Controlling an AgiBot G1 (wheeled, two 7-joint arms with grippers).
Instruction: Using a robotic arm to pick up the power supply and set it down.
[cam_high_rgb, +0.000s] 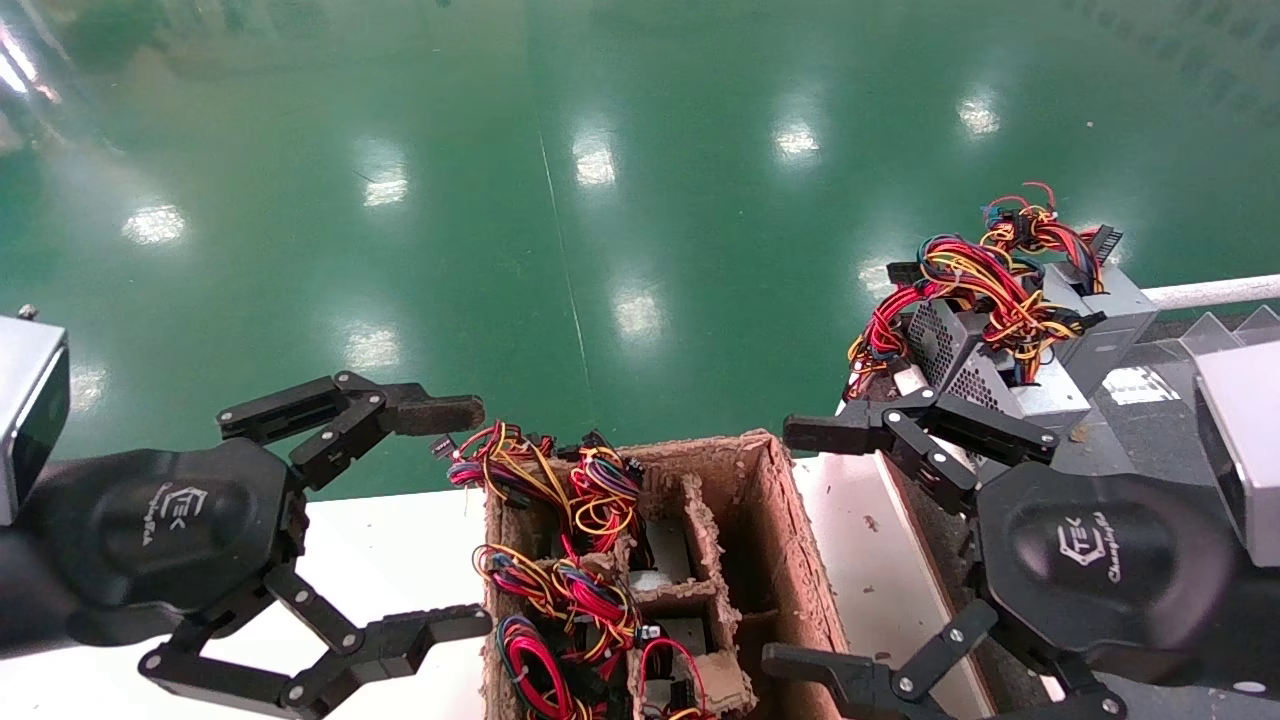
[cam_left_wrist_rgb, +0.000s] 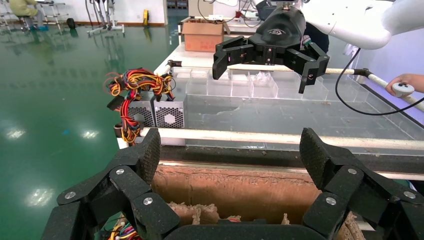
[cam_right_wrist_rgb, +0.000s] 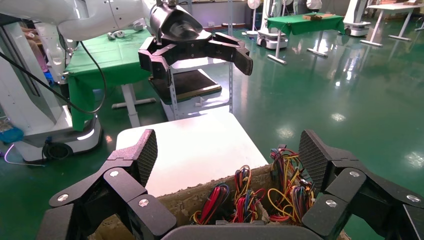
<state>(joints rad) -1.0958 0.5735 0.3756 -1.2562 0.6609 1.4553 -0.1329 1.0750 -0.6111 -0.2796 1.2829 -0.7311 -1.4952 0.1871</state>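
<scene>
Two grey power supplies (cam_high_rgb: 975, 360) with perforated grilles and red and yellow wire bundles sit side by side at the far end of the dark surface on the right; they also show in the left wrist view (cam_left_wrist_rgb: 157, 112). More wire bundles (cam_high_rgb: 560, 560) stick out of the brown pulp box (cam_high_rgb: 790, 540) in the middle. My left gripper (cam_high_rgb: 450, 520) hangs open to the left of that box, holding nothing. My right gripper (cam_high_rgb: 795, 548) hangs open at the box's right side, just short of the power supplies, also holding nothing. Each wrist view shows the other arm's gripper (cam_left_wrist_rgb: 267, 50) (cam_right_wrist_rgb: 195, 47) open.
The pulp box stands on a white table (cam_right_wrist_rgb: 190, 145). A white rail (cam_left_wrist_rgb: 280, 137) borders the dark surface, with clear dividers (cam_left_wrist_rgb: 240, 85) behind it. A cardboard carton (cam_left_wrist_rgb: 202, 35) stands farther back. A person's hand (cam_left_wrist_rgb: 406, 82) shows at the side. Green floor lies beyond.
</scene>
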